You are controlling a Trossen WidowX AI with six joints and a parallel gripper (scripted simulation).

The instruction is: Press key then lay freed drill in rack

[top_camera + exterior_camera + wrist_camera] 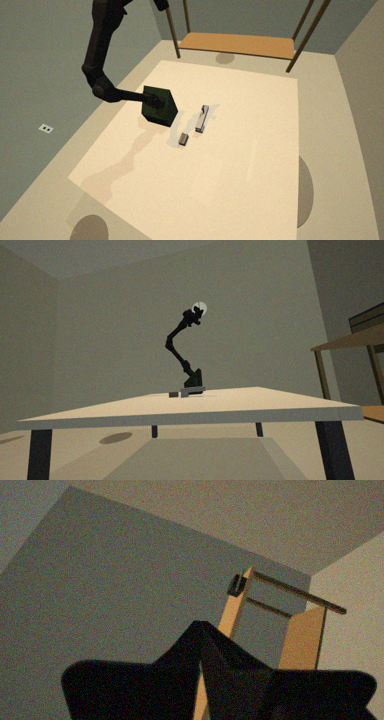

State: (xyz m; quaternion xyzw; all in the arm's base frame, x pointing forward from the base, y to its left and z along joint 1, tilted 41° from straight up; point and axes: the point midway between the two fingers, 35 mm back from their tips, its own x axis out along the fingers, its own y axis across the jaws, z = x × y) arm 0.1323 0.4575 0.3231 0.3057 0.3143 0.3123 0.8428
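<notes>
My gripper [201,314] [199,627] is shut with nothing visible between its fingertips. It is raised high above the table, far from the objects; in the top view it is mostly beyond the top edge. A long pale grey fixture [201,120] [192,389] stands on the table, with a small dark part [203,108] near its far end. A small grey-brown block [183,139] [173,394] with a lengthwise band on top stands just apart, beside its near end. At this size I cannot tell key, drill and rack apart with certainty.
The arm rises from a dark green base block [160,113] [198,378] beside the fixture. The pale table top [240,169] [254,401] carries these things. A wooden shelf unit [237,46] [353,339] [302,640] stands beyond the table.
</notes>
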